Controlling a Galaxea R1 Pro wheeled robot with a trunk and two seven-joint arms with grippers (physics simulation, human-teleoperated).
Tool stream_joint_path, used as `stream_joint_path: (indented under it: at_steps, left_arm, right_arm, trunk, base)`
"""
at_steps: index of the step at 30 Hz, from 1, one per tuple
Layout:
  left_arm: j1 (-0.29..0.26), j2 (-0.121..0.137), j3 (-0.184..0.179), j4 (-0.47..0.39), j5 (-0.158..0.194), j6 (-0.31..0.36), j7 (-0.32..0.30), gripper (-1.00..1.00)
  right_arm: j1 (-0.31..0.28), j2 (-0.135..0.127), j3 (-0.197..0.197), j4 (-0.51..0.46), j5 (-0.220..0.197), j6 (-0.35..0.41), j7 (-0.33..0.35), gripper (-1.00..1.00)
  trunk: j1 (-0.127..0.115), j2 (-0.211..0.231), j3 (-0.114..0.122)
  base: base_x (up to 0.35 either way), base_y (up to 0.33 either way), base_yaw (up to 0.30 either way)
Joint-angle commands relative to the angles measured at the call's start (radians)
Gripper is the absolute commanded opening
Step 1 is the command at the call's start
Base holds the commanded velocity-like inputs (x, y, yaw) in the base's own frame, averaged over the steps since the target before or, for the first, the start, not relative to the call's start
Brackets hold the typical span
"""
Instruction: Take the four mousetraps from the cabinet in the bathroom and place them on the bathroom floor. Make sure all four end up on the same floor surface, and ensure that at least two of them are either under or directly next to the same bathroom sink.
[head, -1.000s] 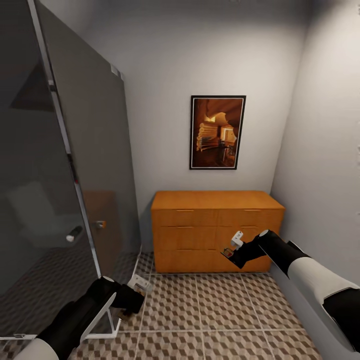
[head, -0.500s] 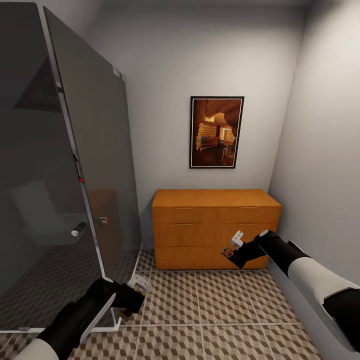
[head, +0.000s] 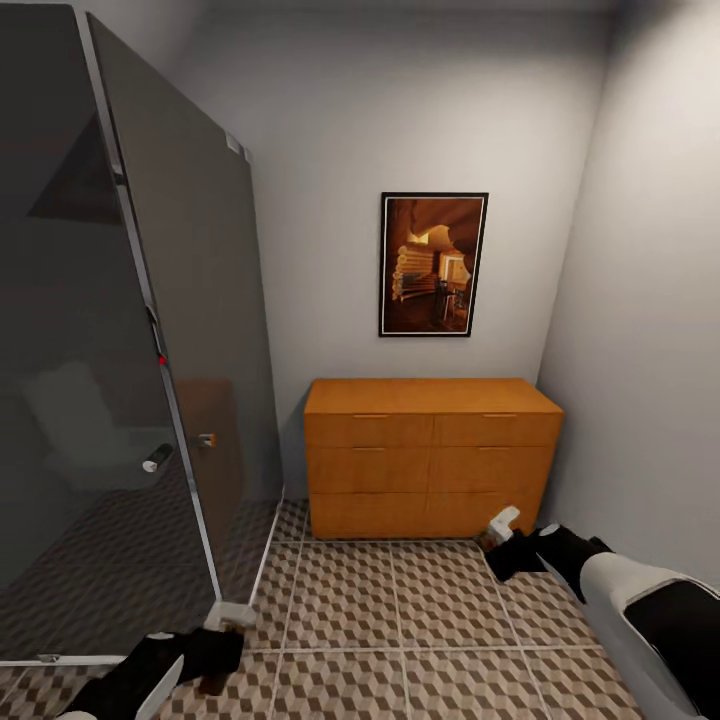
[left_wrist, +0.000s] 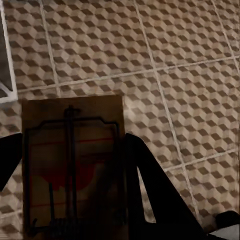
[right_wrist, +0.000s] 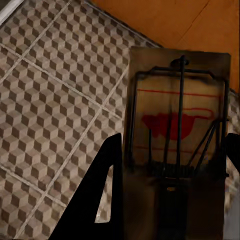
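The orange-brown cabinet (head: 432, 458) stands against the back wall with its drawers all pushed in, and its flat top is bare. A framed picture (head: 434, 264) hangs on the wall above the cabinet. To the cabinet's left, as the head camera sees it, a dark glass shower screen (head: 150, 330) stands in a chrome frame and reaches down to the bathroom floor (head: 400, 620), whose cube-patterned tiles spread out from the cabinet's foot.

The right gripper (head: 503, 540) hangs just in front of the cabinet's lower right corner, well above the tiles. In the right wrist view its dark fingers (right_wrist: 97, 200) sit on either side of a mousetrap (right_wrist: 177, 135), closed narrowly onto the board's long edges; the trap shows its wire frame and red mark, with the cabinet's wooden front behind its far end.

The left gripper (head: 212, 655) hangs well away from the cabinet, near the foot of the shower screen's frame. The left wrist view shows its fingers (left_wrist: 150, 185) clamped likewise on a second mousetrap (left_wrist: 72, 165), held flat-side up over the tiles, wire and red mark facing the camera. Neither trap touches the floor.
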Motion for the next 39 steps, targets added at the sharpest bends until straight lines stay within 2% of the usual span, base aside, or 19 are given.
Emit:
stream_joint_path:
  at_steps: [1, 4, 5, 7, 9, 10, 11, 13, 14, 15, 16, 18, 21, 24, 39]
  left_arm:
    - [-0.001, -0.002, 0.032, 0.051, 0.016, -0.021, 0.006, -1.00]
    - [-0.001, -0.009, 0.098, 0.156, 0.026, -0.067, 0.032, -1.00]
    - [-0.001, -0.011, 0.110, 0.184, 0.029, -0.080, 0.050, -1.00]
    - [-0.001, -0.012, 0.128, 0.226, 0.041, -0.109, 0.089, -1.00]
    - [-0.001, -0.011, 0.154, 0.290, 0.083, -0.184, 0.149, -1.00]
    - [-0.001, -0.012, 0.164, 0.327, 0.110, -0.240, 0.171, -1.00]
    - [-0.001, -0.012, 0.168, 0.347, 0.124, -0.272, 0.179, -1.00]
    - [-0.001, -0.023, 0.176, 0.428, 0.161, -0.424, 0.198, -1.00]
    - [-0.001, -0.032, 0.178, 0.461, 0.170, -0.497, 0.202, -1.00]
    - [0.000, -0.037, 0.179, 0.473, 0.173, -0.529, 0.203, -1.00]
    - [0.001, -0.047, 0.180, 0.490, 0.177, -0.576, 0.205, -1.00]
    - [0.008, -0.068, 0.181, 0.507, 0.181, -0.625, 0.207, -1.00]
    - [0.018, -0.085, 0.182, 0.515, 0.182, -0.654, 0.213, -1.00]
    - [0.037, -0.086, 0.183, 0.518, 0.182, -0.665, 0.216, -1.00]
    - [0.067, -0.090, 0.182, 0.519, 0.183, -0.668, 0.212, -1.00]
  right_arm:
    - [0.025, 0.002, -0.007, 0.015, -0.058, -0.013, -0.032, -1.00]
    - [0.113, 0.004, -0.006, 0.033, -0.218, -0.039, -0.147, -1.00]
    - [0.144, 0.005, -0.006, 0.034, -0.254, -0.045, -0.180, -1.00]
    - [0.187, 0.007, -0.006, 0.036, -0.287, -0.054, -0.220, -1.00]
    - [0.244, 0.010, -0.006, 0.037, -0.309, -0.073, -0.249, -1.00]
    - [0.278, 0.012, -0.006, 0.038, -0.313, -0.087, -0.257, -1.00]
    - [0.296, 0.013, -0.006, 0.038, -0.314, -0.096, -0.260, -1.00]
    - [0.360, 0.014, -0.006, 0.038, -0.318, -0.148, -0.281, -1.00]
    - [0.385, 0.014, -0.006, 0.038, -0.319, -0.187, -0.304, -1.00]
    - [0.398, 0.014, -0.007, 0.038, -0.320, -0.209, -0.319, -1.00]
    - [0.421, 0.013, -0.007, 0.038, -0.321, -0.257, -0.354, -1.00]
    - [0.458, 0.011, -0.007, 0.038, -0.324, -0.368, -0.412, -1.00]
    - [0.495, 0.011, -0.007, 0.038, -0.325, -0.489, -0.443, -1.00]
    - [0.516, 0.014, -0.006, 0.038, -0.326, -0.542, -0.458, -1.00]
    - [0.528, 0.055, -0.004, 0.038, -0.323, -0.557, -0.466, -1.00]
  trunk:
    - [0.000, -0.001, 0.000]
    - [0.000, -0.001, 0.000]
    - [0.000, -0.001, 0.000]
    - [0.000, -0.001, 0.000]
    - [0.000, -0.001, 0.000]
    - [0.000, -0.001, 0.000]
    - [0.000, -0.001, 0.000]
    - [0.000, -0.001, 0.000]
    - [0.000, -0.001, 0.000]
    - [0.000, -0.001, 0.000]
    - [0.000, -0.001, 0.000]
    - [0.000, -0.001, 0.000]
    - [0.000, -0.001, 0.000]
    - [0.000, -0.001, 0.000]
    - [0.000, -0.001, 0.000]
  base:
    - [0.000, 0.000, 0.000]
    - [0.000, 0.000, 0.000]
    - [0.000, 0.000, 0.000]
    - [0.000, 0.000, 0.000]
    - [0.000, 0.000, 0.000]
    - [0.000, 0.000, 0.000]
    - [0.000, 0.000, 0.000]
    - [0.000, 0.000, 0.000]
    - [0.000, 0.000, 0.000]
    - [0.000, 0.000, 0.000]
    - [0.000, 0.000, 0.000]
    - [0.000, 0.000, 0.000]
    - [0.000, 0.000, 0.000]
    - [0.000, 0.000, 0.000]
    - [0.000, 0.000, 0.000]
